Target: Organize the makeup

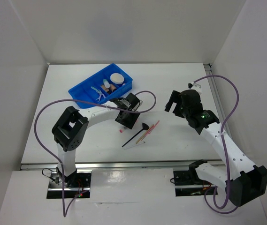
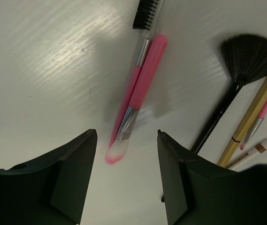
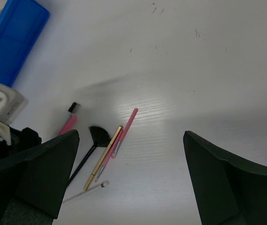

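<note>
Your left tool hangs low over the white surface. Its two dark, matte fingers are spread, and only the bristle end of a slim pink plastic brush lies between them. That brush has a metal ferrule and pale, pink-tipped hairs. A pink-handled wand with a black spiral head lies tight against it.

That pairing is your main risk, I judge. Closing here could catch both pieces at once. It could also pinch only the soft bristle tip, so the smooth handle swivels or slips out on the lift. A grip further up the handle looks safer.

Toward the right edge lie a black fan brush with splayed hairs, a glossy gold pencil and a thin pink pencil. They sit close together near the middle of the surface, so a careless sweep of the fingers could scatter them.

Your right tool is held above the surface nearer the right edge, spread wide and empty.

The blue plastic divided bin sits toward the far left corner. It holds a round cream compact among other small pieces.
</note>
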Motion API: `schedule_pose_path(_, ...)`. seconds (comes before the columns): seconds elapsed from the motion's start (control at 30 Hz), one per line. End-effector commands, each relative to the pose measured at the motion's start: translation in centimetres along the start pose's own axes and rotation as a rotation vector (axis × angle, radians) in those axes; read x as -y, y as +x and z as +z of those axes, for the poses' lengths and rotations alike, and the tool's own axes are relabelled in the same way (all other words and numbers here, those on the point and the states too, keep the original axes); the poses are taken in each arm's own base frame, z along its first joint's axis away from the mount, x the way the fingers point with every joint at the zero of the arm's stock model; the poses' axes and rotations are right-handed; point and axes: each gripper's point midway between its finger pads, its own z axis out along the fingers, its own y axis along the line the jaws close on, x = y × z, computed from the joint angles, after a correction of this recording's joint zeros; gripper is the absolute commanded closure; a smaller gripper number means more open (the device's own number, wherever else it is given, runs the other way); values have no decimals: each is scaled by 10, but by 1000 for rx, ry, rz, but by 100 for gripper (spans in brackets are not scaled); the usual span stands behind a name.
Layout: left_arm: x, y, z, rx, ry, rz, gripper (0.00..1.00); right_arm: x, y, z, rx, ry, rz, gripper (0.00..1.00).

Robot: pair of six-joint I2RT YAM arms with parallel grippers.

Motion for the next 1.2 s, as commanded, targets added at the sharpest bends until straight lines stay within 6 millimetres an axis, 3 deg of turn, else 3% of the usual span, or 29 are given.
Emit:
schedule_pose_path(0.0, 2, 2, 9, -12, -27, 29, 33, -1, -7, -4, 32, -10, 19, 0)
schedule_pose_path(0.17, -2, 17, 19, -67, -51, 12, 42, 0, -7, -4, 32, -10, 10, 0)
schedule_pose_path(0.27, 3, 27, 22, -80, -59, 14, 60, 1, -8, -3, 37, -2, 10, 0)
schedule_pose_path(0.47, 9, 24, 16, -54, -106, 48, 88, 1, -6, -1, 29, 3, 8, 0)
schedule_pose_path(0.53, 11, 23, 10, -64, -115, 59, 92, 1, -6, -1, 29, 3, 8, 0)
schedule_pose_path(0.73, 17, 14, -31, -39, -54, 94, 100, 1, -6, -1, 29, 3, 8, 0)
schedule_pose_path(0.9, 23, 10, -55, -30, 23, 108, 100, 1, -3, 0, 24, -4, 7, 0)
schedule_pose_path(1.03, 21, -1, -63, 0, 74, 71, 100, 1, -3, 0, 24, -4, 7, 0)
schedule_pose_path(1.13, 9, -13, -70, 36, 75, 4, 100, 1, -3, 0, 24, -4, 7, 0)
schedule_pose_path(1.17, -4, -16, -69, 38, 60, -41, 100, 1, -3, 0, 24, -4, 7, 0)
